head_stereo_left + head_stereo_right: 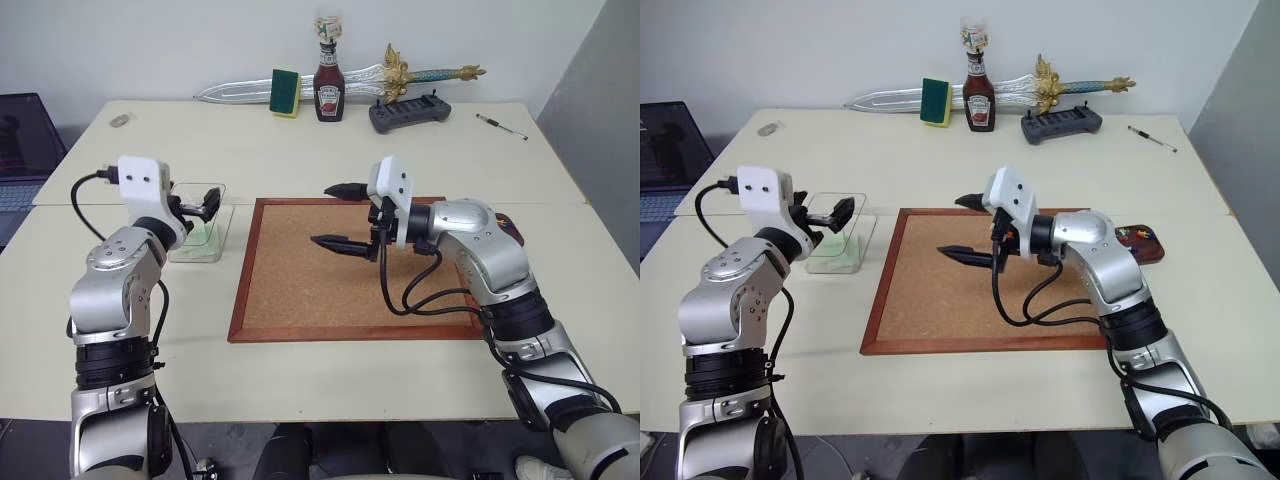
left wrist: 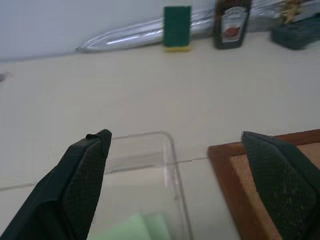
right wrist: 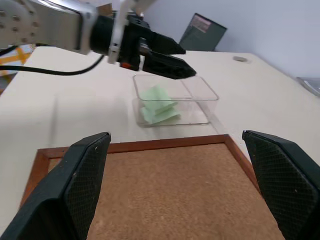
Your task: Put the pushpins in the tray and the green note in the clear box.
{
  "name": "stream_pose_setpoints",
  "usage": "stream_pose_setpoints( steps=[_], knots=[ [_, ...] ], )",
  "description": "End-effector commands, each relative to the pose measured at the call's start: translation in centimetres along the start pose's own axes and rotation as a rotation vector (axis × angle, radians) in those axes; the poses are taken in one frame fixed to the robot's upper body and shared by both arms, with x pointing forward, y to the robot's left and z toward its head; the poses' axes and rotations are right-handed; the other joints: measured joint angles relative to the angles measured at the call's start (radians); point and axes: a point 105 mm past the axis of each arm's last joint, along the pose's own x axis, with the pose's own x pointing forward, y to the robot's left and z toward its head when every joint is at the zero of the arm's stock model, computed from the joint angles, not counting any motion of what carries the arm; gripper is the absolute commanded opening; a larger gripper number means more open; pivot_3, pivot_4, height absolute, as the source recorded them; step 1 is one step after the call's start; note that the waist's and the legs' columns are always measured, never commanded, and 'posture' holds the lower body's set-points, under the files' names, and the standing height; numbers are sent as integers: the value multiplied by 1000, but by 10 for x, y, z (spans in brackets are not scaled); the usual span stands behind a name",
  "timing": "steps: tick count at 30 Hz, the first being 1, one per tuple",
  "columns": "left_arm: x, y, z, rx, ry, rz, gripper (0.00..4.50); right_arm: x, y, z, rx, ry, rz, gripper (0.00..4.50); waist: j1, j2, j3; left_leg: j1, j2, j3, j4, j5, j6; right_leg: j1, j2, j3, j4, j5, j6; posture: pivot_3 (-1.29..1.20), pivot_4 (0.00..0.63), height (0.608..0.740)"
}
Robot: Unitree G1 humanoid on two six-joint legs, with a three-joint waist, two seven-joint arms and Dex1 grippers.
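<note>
The green note (image 3: 157,106) lies inside the clear box (image 3: 200,92), left of the cork board. My left gripper (image 1: 205,206) hovers just above the box, open, with nothing between its fingers; in its wrist view the box rim (image 2: 150,137) sits between the left gripper's (image 2: 176,136) tips. My right gripper (image 1: 951,226) is open and empty over the cork board, pointing toward the box. The dark tray (image 1: 1155,255) sits at the board's right edge, partly behind my right arm, with small coloured pushpins (image 1: 1130,236) in it.
A wood-framed cork board (image 1: 330,290) takes the table's middle. Along the back edge are a toy sword (image 1: 240,90), green sponge (image 1: 285,92), ketchup bottle (image 1: 329,88), black device (image 1: 410,112) and pen (image 1: 500,125). A laptop (image 1: 20,150) is far left.
</note>
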Motion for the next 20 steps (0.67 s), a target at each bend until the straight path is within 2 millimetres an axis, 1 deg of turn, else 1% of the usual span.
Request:
stream_pose_setpoints(
  steps=[1, 3, 5, 6, 9, 11, 15, 18, 20],
  knots=[
    [-13, -18, 19, 6, -63, -118, 4406, -34, -15, 3, 37, 10, -92, 4500, 3, 0, 0, 0, 0, 0, 0, 0, 0, 0, 0, 0, 0, 0, 0, 0, 150, 740],
    [-19, -22, 20, 24, -68, -139, 4406, -53, -21, -1, 94, 34, -125, 4500, 4, 0, 0, -1, 0, 0, 0, 0, 0, 0, 0, 0, 0, 0, 0, 0, 150, 740],
    [-27, -28, 17, 33, -40, -173, 4406, -72, -22, -3, 135, 66, -134, 4500, 4, 0, 0, -2, 0, 0, 0, 0, 1, 0, 0, 0, 0, 0, 0, 0, 150, 740],
    [-31, -31, 16, 38, -30, -197, 4406, -81, -21, -4, 147, 88, -129, 4500, 3, 0, 0, -2, 0, 0, 0, -2, 4, 0, 0, 0, 0, 0, 0, 0, 150, 740],
    [-45, -40, 14, 0, 6, -320, 4406, -107, -16, -14, 176, 193, -111, 4500, 1, 0, 0, -2, 1, 0, 0, -2, 4, -1, 1, 0, 0, 0, 0, 0, 150, 740],
    [-53, -44, 11, 7, 43, -391, 4406, -119, -13, -18, 190, 242, -105, 4500, -1, 0, 0, -2, 1, 1, 0, -2, 4, 0, 1, 0, 0, 0, 0, 0, 150, 740],
    [-68, -54, 5, -6, 111, -529, 4406, -132, -7, -18, 201, 286, -70, 4500, -4, 0, 1, -2, 1, 2, 0, -2, 4, 0, 1, 1, 0, 0, 0, 0, 150, 740],
    [-77, -58, 1, 10, 130, -586, 4406, -136, -8, -18, 190, 301, -64, 4500, -4, 0, 1, -2, 1, 2, 0, -2, 4, 0, 1, 1, 0, 0, 0, 0, 150, 740],
    [-79, -58, -1, 38, 133, -600, 4406, -136, -10, -17, 182, 303, -72, 4500, -4, 0, 1, -2, 1, 2, 0, -2, 4, 0, 1, 1, 0, 0, 0, 0, 150, 740]
  ],
)
